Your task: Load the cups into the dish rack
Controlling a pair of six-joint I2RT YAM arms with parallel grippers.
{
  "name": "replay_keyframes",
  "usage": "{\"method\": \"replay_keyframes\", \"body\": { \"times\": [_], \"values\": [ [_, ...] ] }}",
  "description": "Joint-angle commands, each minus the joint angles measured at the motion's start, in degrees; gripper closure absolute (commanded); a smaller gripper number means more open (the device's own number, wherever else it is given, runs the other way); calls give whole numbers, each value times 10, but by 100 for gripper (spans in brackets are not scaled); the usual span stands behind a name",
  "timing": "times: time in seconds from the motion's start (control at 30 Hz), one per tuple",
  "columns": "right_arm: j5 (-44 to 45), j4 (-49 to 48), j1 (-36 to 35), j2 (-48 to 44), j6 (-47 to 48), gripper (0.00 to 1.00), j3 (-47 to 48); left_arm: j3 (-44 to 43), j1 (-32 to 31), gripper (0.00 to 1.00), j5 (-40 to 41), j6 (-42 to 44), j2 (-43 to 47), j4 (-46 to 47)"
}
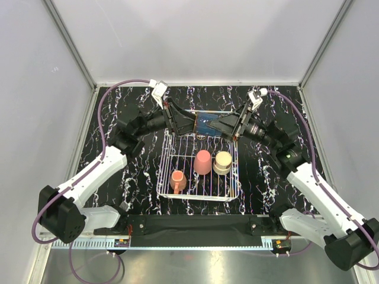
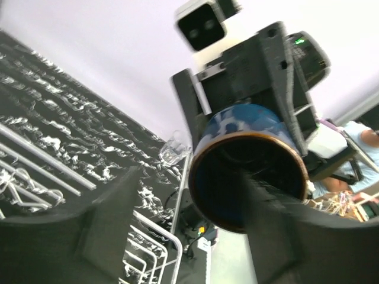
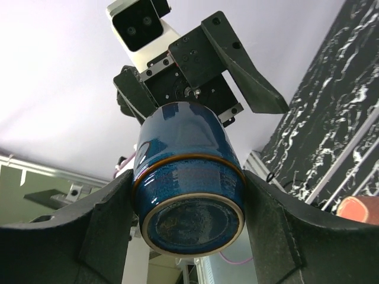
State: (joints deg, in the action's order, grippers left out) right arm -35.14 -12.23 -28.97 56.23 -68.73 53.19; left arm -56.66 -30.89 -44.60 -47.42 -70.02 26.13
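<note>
Black moulded fingers (image 3: 103, 225) of the right gripper (image 3: 189, 222) press on both sides of the dark blue cup (image 3: 188, 177) near its base. They hold it on its side in the air above the far end of the dish rack (image 1: 164, 165). Opposite, the left gripper (image 2: 192, 201) faces the cup's open mouth with its jaws spread wide, in what looks like a hand-off between the arms. One blurred finger (image 2: 272, 231) crosses the rim, and whether it touches the cup cannot be told.

Three cups stand inside the rack. The pink tumbler (image 1: 202, 161) and the cream cup (image 1: 222, 162) sit side by side at mid-rack, and the orange handled mug (image 1: 177, 179) is nearer the arms on the left. The blue cup, the fourth, is over the rack but not set down. One clear glass (image 2: 173, 149) waits on the table (image 1: 266, 177) well to the right of the rack. The second glass cannot be made out in any view. By that count the job appears to be roughly half done.

The blue cup is short and round with a glossy, mottled glaze, a brown band near its foot and a pale ring on its underside. The rack is thin white wire, with parallel bars and raised sides. The tumbler tapers and looks matte. The tabletop is black, veined with white like marble.
</note>
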Motion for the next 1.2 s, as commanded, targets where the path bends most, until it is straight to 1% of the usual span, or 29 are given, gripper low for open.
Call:
{"method": "replay_keyframes", "body": {
  "times": [0.0,0.03,0.1,0.13,0.17,0.23,0.27,0.3,0.37,0.4,0.47,0.5,0.53,0.57,0.6,0.63,0.67,0.7,0.77,0.87,0.9,1.03,1.13,1.17],
  "values": [
    [44,61,-4,-22,47,100,59,-33,-1,22,35,49,13,-49],
    [51,81,-4,-23,65,100,69,-36,-1,16,43,59,14,-68],
    [68,154,-4,-22,88,100,103,-48,0,14,68,77,15,-113],
    [76,175,-4,-17,97,100,114,-54,0,13,77,84,15,-128],
    [86,224,-3,-15,118,100,125,-61,-1,13,90,103,16,-176],
    [125,286,-3,2,156,100,168,-87,0,10,158,128,22,-238],
    [139,339,-4,8,167,100,180,-98,0,10,191,151,23,-307],
    [168,365,-4,14,177,100,204,-107,0,9,254,159,26,-337],
    [196,431,-4,36,209,100,228,-128,1,7,305,170,34,-395],
    [218,450,-4,53,218,100,250,-135,2,7,342,174,42,-407],
    [240,489,-4,72,233,100,271,-136,1,6,379,184,54,-426],
    [243,497,-4,83,238,100,293,-136,1,5,425,186,66,-432],
    [245,504,-4,108,245,100,306,-137,2,4,444,188,72,-439],
    [251,525,-4,122,251,100,320,-139,1,1,478,190,76,-455],
    [256,536,-4,152,257,100,350,-146,2,1,520,190,82,-464],
    [263,562,-4,168,269,100,365,-151,2,1,536,190,85,-482],
    [283,577,-4,183,273,100,382,-155,2,1,548,192,87,-486],
    [290,590,-4,213,278,100,413,-158,2,1,561,193,94,-488],
    [303,611,-5,241,289,100,440,-156,1,1,570,194,102,-487],
    [318,642,-7,297,299,100,508,-148,2,1,591,192,115,-484],
    [322,650,-11,327,306,100,523,-148,2,1,589,190,117,-485],
    [345,679,-22,389,310,100,578,-149,1,1,583,190,117,-484],
    [348,703,-28,446,323,100,633,-151,2,1,596,189,115,-492],
    [365,712,-30,462,326,100,668,-153,2,1,592,188,114,-492]
  ]
}}
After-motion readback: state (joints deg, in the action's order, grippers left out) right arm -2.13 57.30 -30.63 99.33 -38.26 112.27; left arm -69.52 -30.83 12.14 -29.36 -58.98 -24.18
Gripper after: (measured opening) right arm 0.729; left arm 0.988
